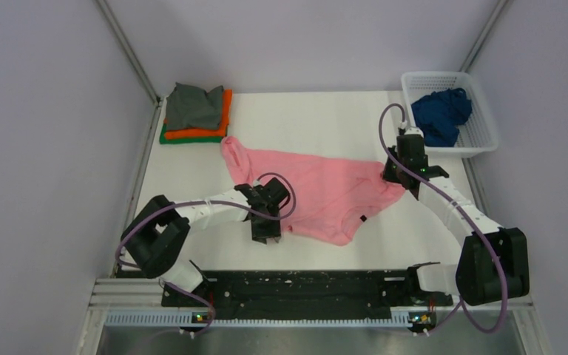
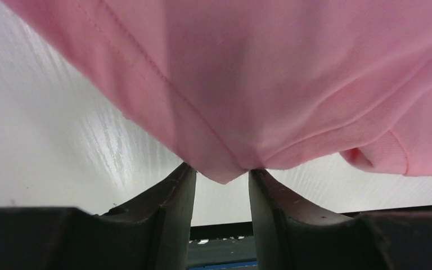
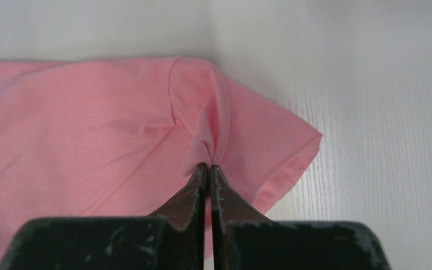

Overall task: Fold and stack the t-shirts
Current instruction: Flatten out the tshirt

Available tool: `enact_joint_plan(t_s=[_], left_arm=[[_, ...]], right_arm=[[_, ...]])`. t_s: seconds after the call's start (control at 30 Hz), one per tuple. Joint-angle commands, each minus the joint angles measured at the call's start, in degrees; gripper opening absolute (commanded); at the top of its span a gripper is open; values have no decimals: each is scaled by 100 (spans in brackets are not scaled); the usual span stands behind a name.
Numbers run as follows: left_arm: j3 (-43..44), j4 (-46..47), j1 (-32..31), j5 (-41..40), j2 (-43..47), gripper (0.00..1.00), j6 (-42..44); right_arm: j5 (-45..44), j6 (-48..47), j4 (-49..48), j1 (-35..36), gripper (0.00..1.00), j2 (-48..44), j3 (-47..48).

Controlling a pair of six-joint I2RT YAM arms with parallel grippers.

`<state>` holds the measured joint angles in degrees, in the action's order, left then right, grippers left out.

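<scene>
A light pink t-shirt (image 1: 318, 188) lies spread and rumpled in the middle of the white table. My left gripper (image 1: 266, 231) is at its near left edge. In the left wrist view the gripper (image 2: 222, 171) is open, and a corner of the pink cloth (image 2: 270, 73) pokes between the fingertips without being pinched. My right gripper (image 1: 393, 176) is at the shirt's right end. In the right wrist view the gripper (image 3: 208, 166) is shut on a bunched fold of the pink shirt (image 3: 90, 129) beside the sleeve.
A folded stack of grey, orange and green t-shirts (image 1: 196, 112) sits at the back left corner. A white lattice basket (image 1: 481, 118) at the back right holds a crumpled dark blue t-shirt (image 1: 441, 115). A black rail (image 1: 303, 288) runs along the near edge.
</scene>
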<state>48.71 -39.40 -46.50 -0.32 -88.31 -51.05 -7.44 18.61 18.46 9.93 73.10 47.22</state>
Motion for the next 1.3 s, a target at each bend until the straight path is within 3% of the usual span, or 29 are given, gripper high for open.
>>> enact_joint_plan(t_s=[0.0,0.1,0.2,0.3,0.43,0.6,0.83,1.1,1.2,1.27], left_arm=[[178,409,3,-209,-48,44,-107],[215,354,3,-257,-37,38,-81],[301,280,16,-205,8,15,-93],[385,81,17,-184,156,0,-136],[430,-259,68,-354,666,0,-198],[690,-495,658,-428,1569,0,20],[1515,-326,1334,-1375,2546,0,743],[3531,344,1558,-3151,2935,0,2043],[4304,629,1564,-3381,3128,0,2696],[4631,1037,1558,-3127,3331,0,3089]], right_arm=[[6,-7,-66,-42,0,-217,94],[6,-15,-62,-42,0,-225,94],[23,-3,-36,-41,0,-226,111],[24,-17,-18,-42,0,-225,129],[-44,-38,21,-44,0,-247,146],[-213,-74,49,-42,0,-468,218],[-573,-205,197,-38,0,-926,743],[-777,-623,152,-44,0,-1545,2279],[-621,-799,167,-42,0,-1886,2880],[-316,-839,167,-40,0,-2076,3302]])
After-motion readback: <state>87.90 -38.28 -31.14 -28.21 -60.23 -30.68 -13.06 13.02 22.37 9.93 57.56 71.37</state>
